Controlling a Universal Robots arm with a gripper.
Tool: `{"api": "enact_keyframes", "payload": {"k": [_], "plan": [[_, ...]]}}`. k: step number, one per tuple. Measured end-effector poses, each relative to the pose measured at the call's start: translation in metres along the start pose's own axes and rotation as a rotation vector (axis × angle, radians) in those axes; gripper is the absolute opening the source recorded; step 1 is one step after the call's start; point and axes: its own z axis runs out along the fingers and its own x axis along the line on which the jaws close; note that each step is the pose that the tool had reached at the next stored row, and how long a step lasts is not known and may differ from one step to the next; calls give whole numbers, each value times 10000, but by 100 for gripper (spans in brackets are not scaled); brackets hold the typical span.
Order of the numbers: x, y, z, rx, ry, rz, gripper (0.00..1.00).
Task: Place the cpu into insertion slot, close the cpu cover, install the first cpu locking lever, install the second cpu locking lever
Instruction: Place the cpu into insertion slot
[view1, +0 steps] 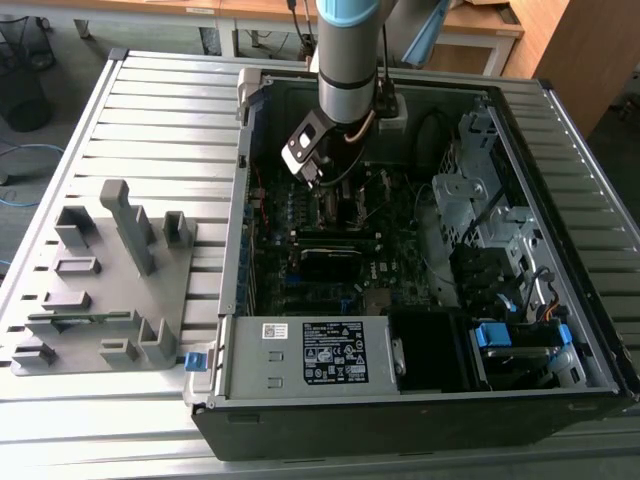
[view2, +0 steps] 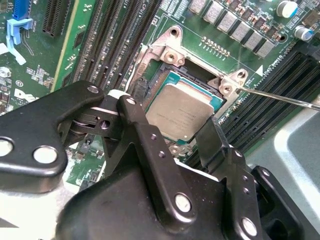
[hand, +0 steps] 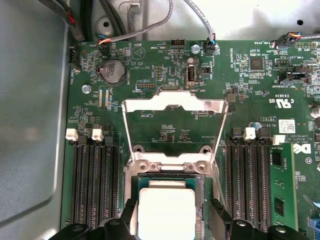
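The cpu (hand: 167, 212) (view2: 180, 112), a silver-topped square chip, lies flat inside the insertion slot (hand: 202, 192) (view2: 164, 75) on the green motherboard. My gripper (hand: 172, 220) (view2: 172, 120) (view1: 335, 190) hovers directly over it, open. One black finger (hand: 127, 217) stands on one side of the socket and the other finger (hand: 219, 220) on the opposite side, with a small gap to the chip. The cpu cover (hand: 175, 104), a thin silvery frame, is swung back and lies open over the board beyond the socket. A thin wire locking lever (view2: 280, 96) sticks out sideways, unlatched.
The open computer case (view1: 230, 300) lies on a slatted metal table. Memory slots (hand: 92, 185) (hand: 250, 180) flank the socket. A black heatsink block (view1: 335, 262), a power supply (view1: 310, 355) and drive bays (view1: 480, 230) crowd the case. A grey fixture tray (view1: 100, 290) sits at the exterior view's left.
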Motion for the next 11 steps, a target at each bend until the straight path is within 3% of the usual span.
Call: {"api": "enact_keyframes", "payload": {"k": [11], "plan": [[-47, -1, -1, -1, 0, 1, 67]]}}
